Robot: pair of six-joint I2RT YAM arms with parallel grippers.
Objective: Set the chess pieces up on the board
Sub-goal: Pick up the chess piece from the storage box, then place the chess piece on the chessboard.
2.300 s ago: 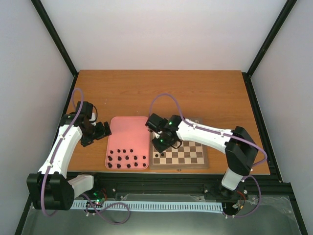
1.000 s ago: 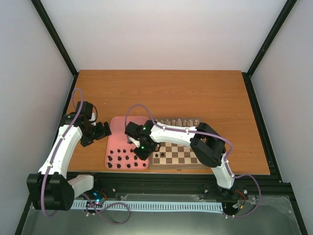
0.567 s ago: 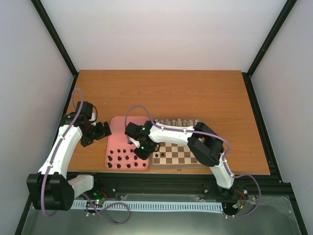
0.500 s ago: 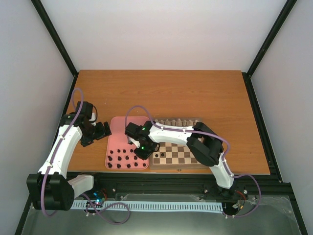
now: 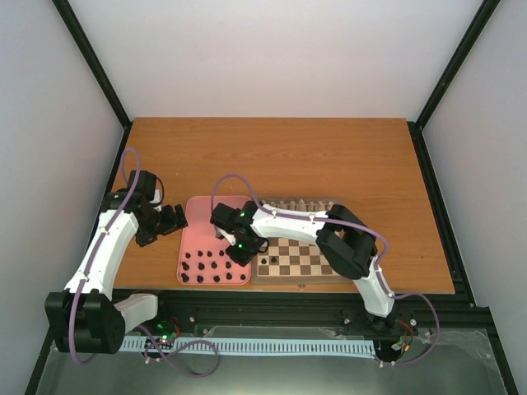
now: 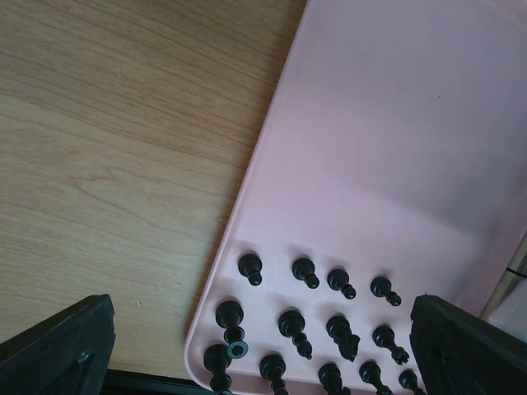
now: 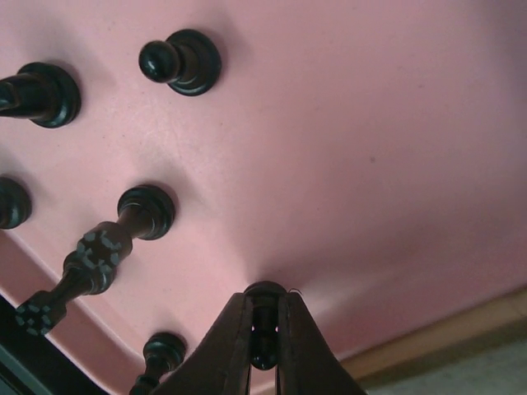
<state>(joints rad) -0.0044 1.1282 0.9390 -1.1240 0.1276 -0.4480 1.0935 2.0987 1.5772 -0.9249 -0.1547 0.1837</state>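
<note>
Chess pieces (image 6: 295,322), dark set: upright in rows at near end of pink tray (image 6: 395,148), tray touching left side of board (image 5: 306,260). Pale set (image 5: 300,204): lined along far edge of board. Two dark figures (image 5: 263,262): on board, by left edge. Right gripper (image 7: 263,303): low inside tray, close to its right rim, jaws narrowed onto one dark piece (image 7: 264,329), pinched between both fingertips. Left gripper (image 6: 262,329): jaws wide, holding nothing, poised above tray's left rim and adjoining table (image 6: 107,123).
</note>
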